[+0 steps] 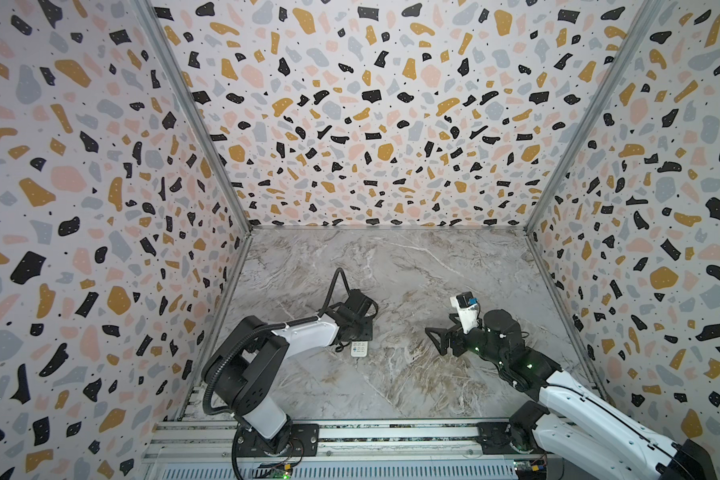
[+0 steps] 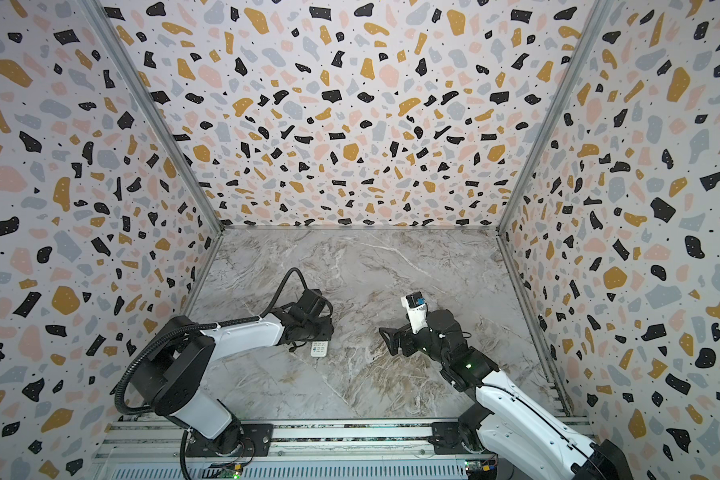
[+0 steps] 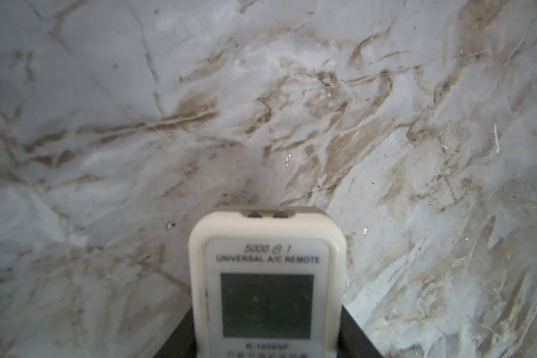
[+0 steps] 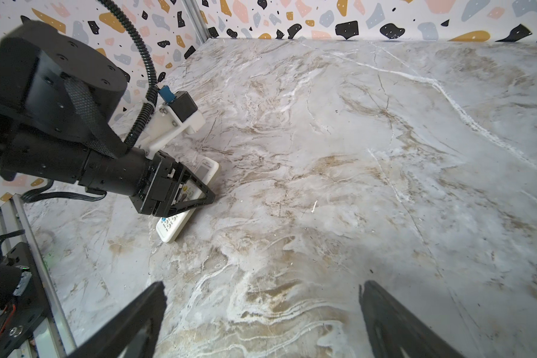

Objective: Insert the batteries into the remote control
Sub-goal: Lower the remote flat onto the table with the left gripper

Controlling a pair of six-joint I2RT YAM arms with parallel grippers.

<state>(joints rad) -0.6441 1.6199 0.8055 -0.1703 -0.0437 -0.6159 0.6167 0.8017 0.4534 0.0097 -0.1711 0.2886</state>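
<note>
Left tool [image 4: 199, 184] low on the marble counter [image 4: 385, 155], fingers opening at both long sides of the white remote control [image 4: 171, 225], lying face up. In both top views, only the remote's button end visible beyond the wrist. In the left wrist view alone, grey screen and "UNIVERSAL A/C REMOTE" lettering. Right of the remote, well apart: right tool [image 4: 261, 294], fingers spread wide, empty.

Each arm pairs glossy white shells with matte black cylindrical joints dotted with small screws: left arm [image 1: 308, 332], right arm [image 1: 591, 411]. A ribbed black conduit [image 4: 138, 40] and a woven sleeve [image 4: 84, 108] run along the left one. A white printed bracket [image 4: 180, 124] carries a black camera [image 4: 185, 103] with a blue plug [image 4: 167, 93]. The left claw [image 4: 202, 186] and right claw [image 4: 262, 291] have black triangular fingers. Green lights [image 1: 528, 366] dot the right arm.
</note>
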